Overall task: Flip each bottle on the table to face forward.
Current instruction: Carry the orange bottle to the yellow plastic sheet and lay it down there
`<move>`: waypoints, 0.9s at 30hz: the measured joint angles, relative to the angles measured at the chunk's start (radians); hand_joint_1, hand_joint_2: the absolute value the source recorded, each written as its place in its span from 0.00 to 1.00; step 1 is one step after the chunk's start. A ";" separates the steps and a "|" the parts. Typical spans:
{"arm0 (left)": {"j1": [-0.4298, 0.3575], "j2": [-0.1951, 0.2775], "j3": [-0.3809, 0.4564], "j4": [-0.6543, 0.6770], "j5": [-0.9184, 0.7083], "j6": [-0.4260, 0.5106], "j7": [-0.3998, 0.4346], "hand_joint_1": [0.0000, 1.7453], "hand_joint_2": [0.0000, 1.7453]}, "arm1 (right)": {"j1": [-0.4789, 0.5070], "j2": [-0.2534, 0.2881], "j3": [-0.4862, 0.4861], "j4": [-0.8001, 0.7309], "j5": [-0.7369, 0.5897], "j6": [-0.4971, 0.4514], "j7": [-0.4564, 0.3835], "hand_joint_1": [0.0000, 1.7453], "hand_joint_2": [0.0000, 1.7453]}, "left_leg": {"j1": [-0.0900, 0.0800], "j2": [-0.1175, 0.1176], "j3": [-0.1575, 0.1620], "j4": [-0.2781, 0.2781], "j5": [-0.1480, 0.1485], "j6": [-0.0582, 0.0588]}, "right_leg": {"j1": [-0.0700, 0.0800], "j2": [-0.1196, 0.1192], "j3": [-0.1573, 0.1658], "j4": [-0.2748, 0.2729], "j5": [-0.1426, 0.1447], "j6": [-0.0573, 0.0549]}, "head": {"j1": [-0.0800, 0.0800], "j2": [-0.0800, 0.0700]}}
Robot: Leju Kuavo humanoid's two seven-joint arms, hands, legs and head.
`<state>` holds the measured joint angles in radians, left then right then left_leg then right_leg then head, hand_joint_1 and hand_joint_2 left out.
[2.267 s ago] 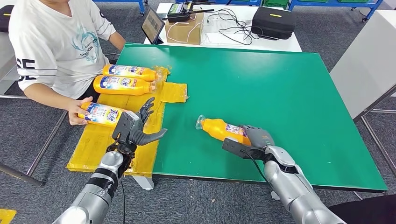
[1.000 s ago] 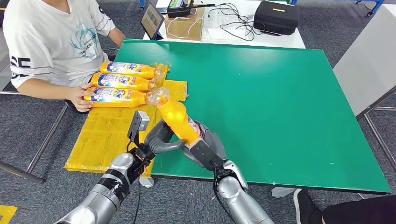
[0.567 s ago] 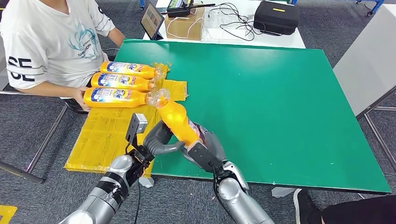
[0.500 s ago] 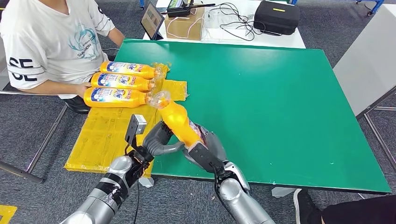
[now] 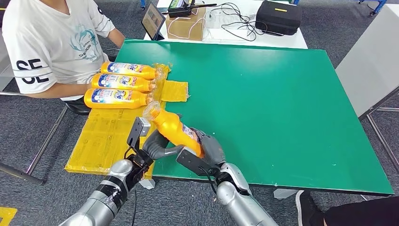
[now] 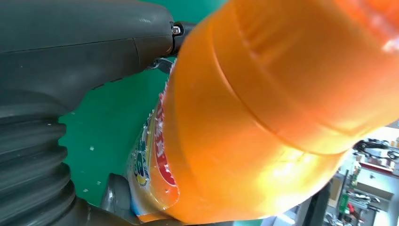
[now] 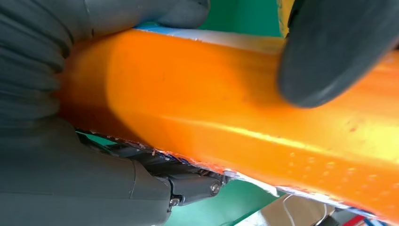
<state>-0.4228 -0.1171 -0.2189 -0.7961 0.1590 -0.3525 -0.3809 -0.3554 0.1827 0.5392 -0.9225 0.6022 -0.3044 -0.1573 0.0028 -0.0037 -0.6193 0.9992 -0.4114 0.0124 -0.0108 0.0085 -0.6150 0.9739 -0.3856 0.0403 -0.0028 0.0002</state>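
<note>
Three bottles (image 5: 118,83) (side by side) on mat (image 5: 106,136)

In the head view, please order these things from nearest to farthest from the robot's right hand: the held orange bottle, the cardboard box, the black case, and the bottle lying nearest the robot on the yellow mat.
From the right hand:
1. Held orange bottle, in the hand itself.
2. Nearest lying bottle, on the yellow mat to the left.
3. Cardboard box, on the white table beyond the green table's far edge.
4. Black case, far right on that white table.
</note>
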 joint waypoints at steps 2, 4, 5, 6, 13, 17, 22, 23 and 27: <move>-0.005 0.001 0.004 0.017 -0.004 -0.004 -0.003 0.00 1.00 | -0.010 0.008 0.013 0.015 0.010 0.000 0.006 1.00 1.00 | 0.000 0.000 0.000 0.000 0.000 0.000 | 0.000 0.000 0.000 0.000 0.000 0.000 | 0.000 0.000; -0.012 0.002 0.008 0.028 -0.006 -0.005 -0.002 0.00 1.00 | -0.020 0.014 0.024 0.028 0.015 0.000 0.011 1.00 1.00 | 0.000 0.000 0.000 0.000 0.000 0.000 | 0.000 0.000 0.000 0.000 0.000 0.000 | 0.000 0.000; -0.015 0.002 0.009 0.032 -0.007 -0.006 0.000 0.00 1.00 | -0.025 0.017 0.028 0.034 0.016 0.000 0.013 1.00 1.00 | 0.000 0.000 0.000 0.000 0.000 0.000 | 0.000 0.000 0.000 0.000 0.000 0.000 | 0.000 0.000; -0.018 0.002 0.011 0.036 -0.006 -0.006 0.003 0.00 1.00 | -0.028 0.019 0.031 0.039 0.017 0.000 0.014 0.96 1.00 | 0.000 0.000 0.000 0.000 0.000 0.000 | 0.000 0.000 0.000 0.000 0.000 0.000 | 0.000 0.000; -0.023 0.001 0.025 0.053 0.010 -0.012 0.012 1.00 1.00 | -0.046 0.037 0.044 0.068 0.008 -0.001 0.015 0.00 1.00 | 0.000 0.000 0.000 0.000 0.000 0.000 | 0.000 0.000 0.000 0.000 0.000 0.000 | 0.000 0.000; -0.022 0.000 0.026 0.054 0.025 -0.022 0.012 1.00 1.00 | -0.048 0.049 0.050 0.071 -0.019 -0.004 0.005 0.00 1.00 | 0.000 0.000 0.000 0.000 0.000 0.000 | 0.000 0.000 -0.001 0.000 0.000 0.000 | 0.000 0.000; -0.020 -0.001 0.033 0.052 0.068 -0.035 0.013 1.00 1.00 | -0.048 0.051 0.050 0.071 -0.042 -0.005 -0.010 0.00 1.00 | 0.000 0.000 0.000 0.000 0.000 0.000 | 0.000 0.000 -0.001 0.000 0.000 0.000 | 0.000 0.000; -0.018 -0.002 0.038 0.049 0.089 -0.041 0.014 1.00 1.00 | -0.048 0.051 0.050 0.071 -0.050 -0.006 -0.015 0.00 1.00 | 0.000 0.000 0.000 0.000 0.000 0.000 | 0.000 0.000 -0.001 0.000 0.000 0.000 | 0.000 0.000; 0.005 -0.011 0.067 0.007 0.173 -0.049 0.022 1.00 1.00 | -0.048 0.051 0.044 0.067 -0.086 -0.013 -0.040 0.00 1.00 | 0.000 0.000 0.000 0.000 0.000 0.000 | 0.000 0.000 -0.001 0.000 0.000 0.000 | 0.000 0.000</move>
<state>-0.4181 -0.1277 -0.1515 -0.7891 0.3322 -0.4016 -0.3588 -0.4032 0.2337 0.5830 -0.8555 0.5161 -0.3176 -0.1974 0.0027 -0.0037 -0.6196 0.9993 -0.4114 0.0124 -0.0109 0.0084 -0.6157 0.9739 -0.3856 0.0403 -0.0027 0.0001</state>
